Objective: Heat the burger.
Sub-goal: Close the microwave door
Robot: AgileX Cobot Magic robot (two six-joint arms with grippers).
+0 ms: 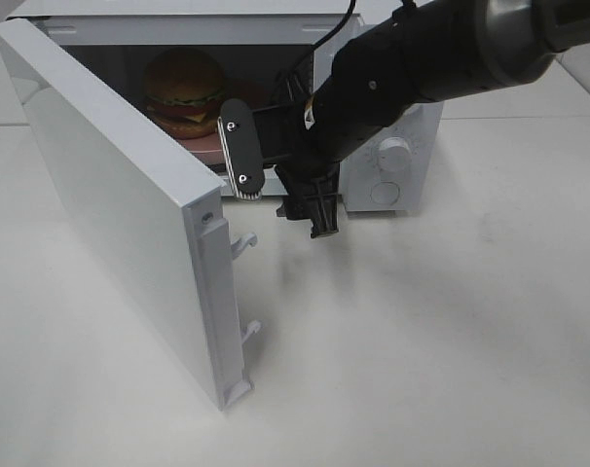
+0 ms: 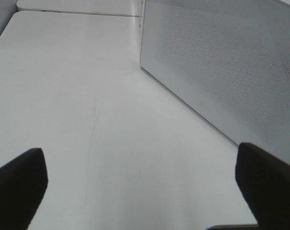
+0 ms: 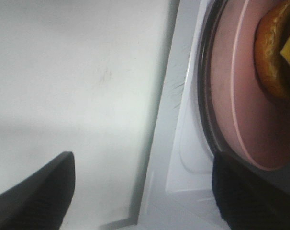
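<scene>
Beyond the open white microwave door (image 1: 120, 195), the spread right claw (image 1: 286, 214) hovers near a tall golden-bunned burger (image 1: 185, 92), likely soft, best lifted by its pink plate (image 3: 231, 105).

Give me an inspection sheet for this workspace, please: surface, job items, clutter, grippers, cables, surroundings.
Surface: white table, bare and clean apart from faint marks.
Job's things: burger sits on a pink plate inside the white microwave; microwave door stands wide open.
Clutter: nothing seen.
Grippers: right gripper open and empty, at the microwave's opening in front of the plate; left gripper open and empty, over bare table beside the door's outer face.
Cables: black cable runs along the right arm above the microwave.
Surroundings: adjoining white tabletop beyond a seam.
</scene>
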